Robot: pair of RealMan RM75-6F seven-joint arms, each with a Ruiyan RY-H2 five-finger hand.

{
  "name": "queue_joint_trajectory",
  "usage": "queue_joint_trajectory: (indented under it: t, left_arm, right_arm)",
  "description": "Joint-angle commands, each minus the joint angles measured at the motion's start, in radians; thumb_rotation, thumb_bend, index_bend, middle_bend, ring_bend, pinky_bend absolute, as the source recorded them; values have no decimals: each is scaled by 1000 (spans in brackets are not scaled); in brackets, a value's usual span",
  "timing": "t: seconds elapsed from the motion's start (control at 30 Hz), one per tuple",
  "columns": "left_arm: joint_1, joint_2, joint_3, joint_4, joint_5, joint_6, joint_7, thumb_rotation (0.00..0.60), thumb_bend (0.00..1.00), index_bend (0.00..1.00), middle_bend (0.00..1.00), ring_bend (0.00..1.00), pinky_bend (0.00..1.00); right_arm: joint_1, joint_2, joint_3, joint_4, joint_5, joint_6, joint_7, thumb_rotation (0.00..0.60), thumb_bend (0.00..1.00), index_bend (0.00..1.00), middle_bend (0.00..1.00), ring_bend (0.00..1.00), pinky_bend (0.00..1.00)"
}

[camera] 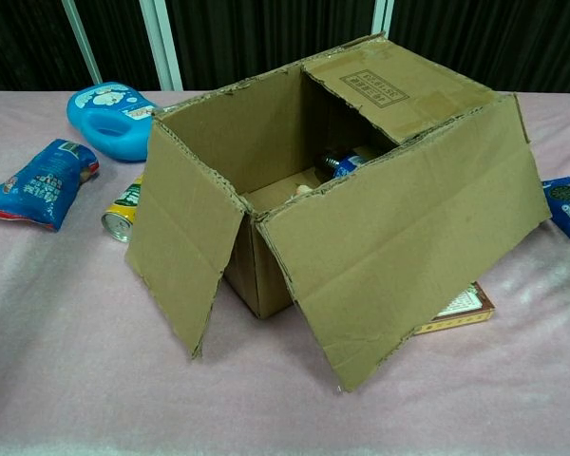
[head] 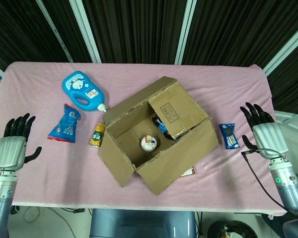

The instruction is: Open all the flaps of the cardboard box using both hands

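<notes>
Lab test bench, pink-clothed table [head: 139,79], black ribbed backdrop [head: 139,29], metal struts [head: 84,29]

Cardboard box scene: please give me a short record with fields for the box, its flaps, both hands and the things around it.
box: cardboard box on the pink table
flaps: two hang outward, one printed flap lies over the opening
inside: small cup
left hand: fingers spread, holds nothing
right hand: fingers spread, holds nothing
around: blue bottle, blue pouch, can, blue packet
</notes>
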Motion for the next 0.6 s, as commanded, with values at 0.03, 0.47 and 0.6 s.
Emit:
queue_joint_trajectory:
  t: [0.03,0.47,0.6]
  left_arm:
    - [33,-39,-6,62,20,5,-52,600,233,0,0,0,0]
    - [62,-58,-49,106,50,-55,-153,600,236,0,0,0,0]
    - [67,-56,-61,106,53,-71,-163,600,237,0,0,0,0]
  right_arm:
    - [126,34,36,-2,-89,-96,-44,600,418,33,0,0,207]
    - [464,-15,60,9,-243,-371,-43,600,866,350,264,149,220]
    - [535,-70,45,23,-262,-422,-26,600,912,415,313,193,231]
